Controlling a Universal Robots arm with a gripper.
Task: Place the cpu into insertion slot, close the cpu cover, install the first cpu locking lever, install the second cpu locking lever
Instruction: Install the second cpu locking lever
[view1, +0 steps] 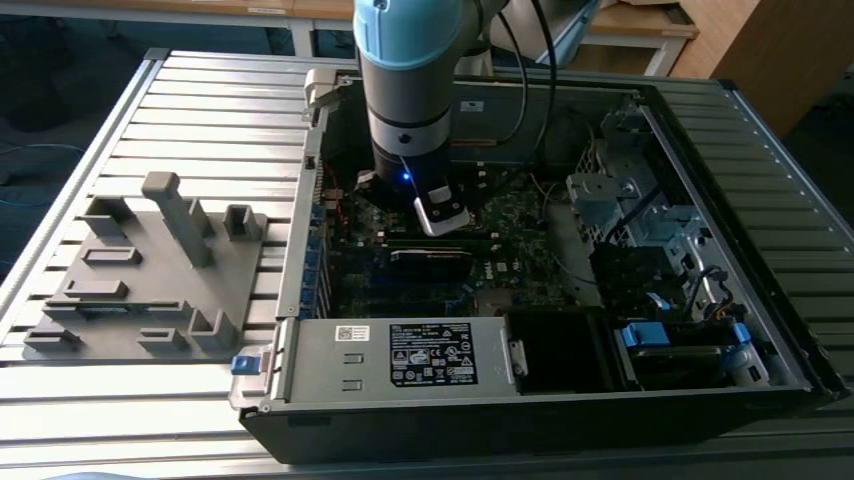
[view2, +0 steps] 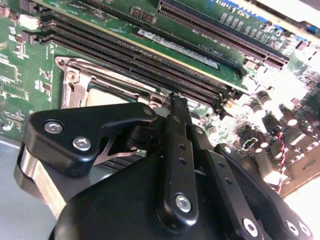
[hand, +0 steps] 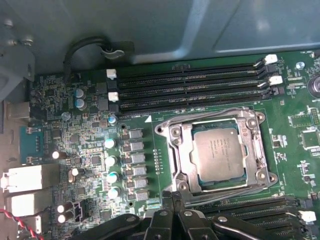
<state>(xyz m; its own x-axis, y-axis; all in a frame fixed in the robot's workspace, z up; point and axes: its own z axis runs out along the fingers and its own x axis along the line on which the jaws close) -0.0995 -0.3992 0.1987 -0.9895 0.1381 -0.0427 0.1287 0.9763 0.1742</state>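
Note:
The cpu (hand: 219, 152), a flat silver-grey square, lies in the insertion slot (hand: 264, 167) on the green motherboard. The shiny cpu cover (hand: 176, 150) lies flat around it, and the chip shows through its window. A thin wire lever (hand: 235, 188) runs along the socket edge nearest my gripper; I cannot tell whether it is latched. My gripper (hand: 171, 199) hovers just beside that edge with its black fingertips (view2: 176, 105) pressed together and nothing visible between them. In the second wrist view the cpu (view2: 102, 91) and cover (view2: 75, 79) peek out behind the linkage. In the exterior view my gripper (view1: 438, 232) reaches down into the open case.
Long black memory slots (hand: 190, 85) flank the socket on both sides. Capacitors (hand: 111, 160) and chokes stand beside it. The grey case wall (hand: 150, 25), drive cages (view1: 627, 200) and the power supply (view1: 400, 355) ring the board. A grey fixture (view1: 160, 270) sits on the slatted table at the exterior view's left.

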